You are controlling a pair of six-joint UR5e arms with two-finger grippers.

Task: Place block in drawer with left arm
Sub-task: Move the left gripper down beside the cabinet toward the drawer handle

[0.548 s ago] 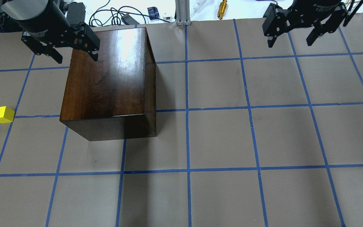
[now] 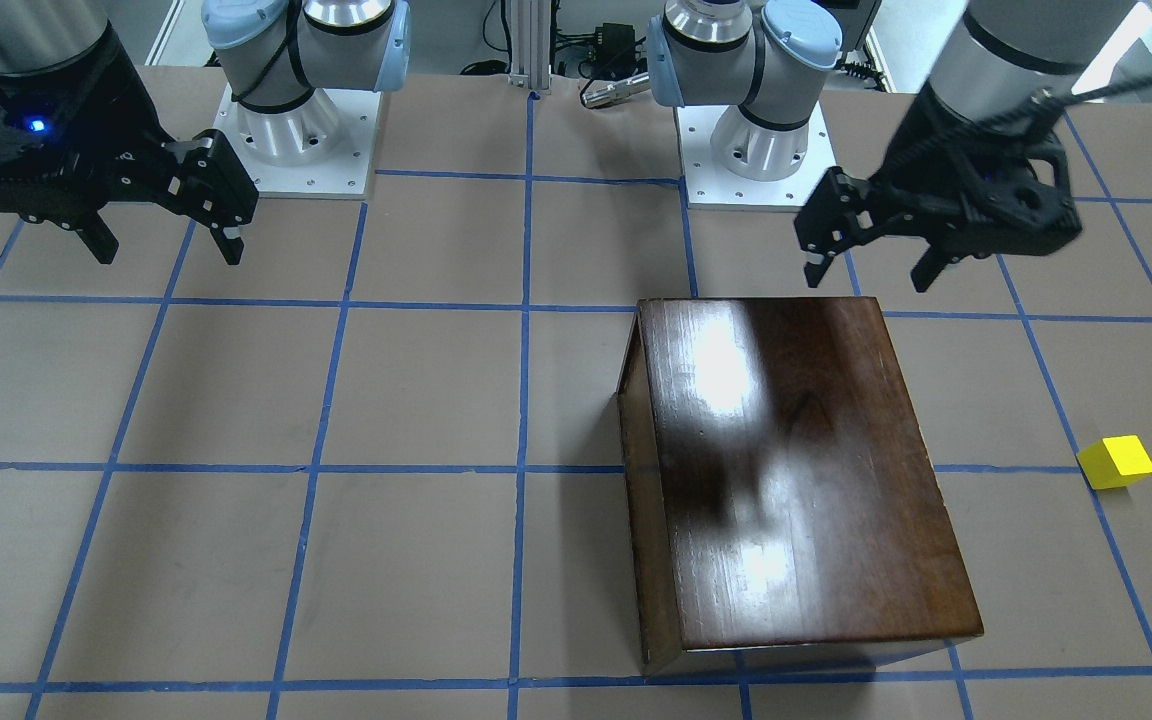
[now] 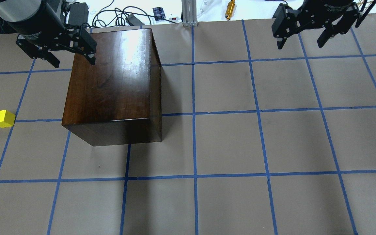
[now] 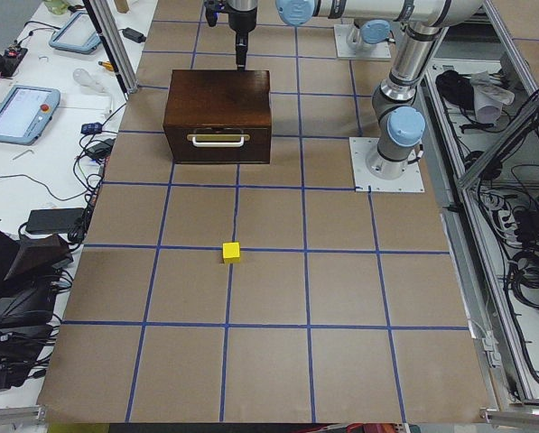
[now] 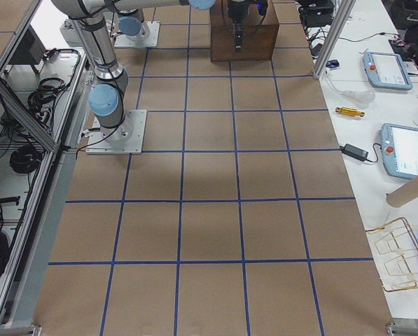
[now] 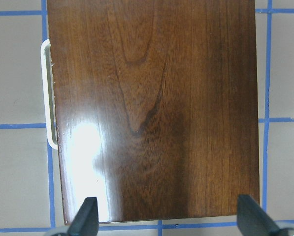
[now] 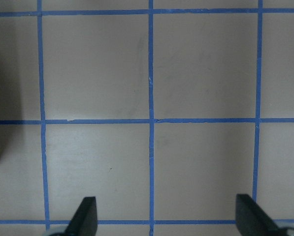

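Overhead exterior: hanging the left gripper (image 3: pixel 73 61) over a corner of the cabinet (image 3: pixel 109 85), jaws apart, with the right gripper (image 3: pixel 300 43) spread apart too. Just starting, leaving the block (image 3: pixel 3 118) on the table (image 3: pixel 240 147), away from the shut drawer (image 4: pixel 260 144). Likely pulling that drawer open next.

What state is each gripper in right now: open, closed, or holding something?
Left gripper: open, holding nothing.
Right gripper: open, holding nothing.
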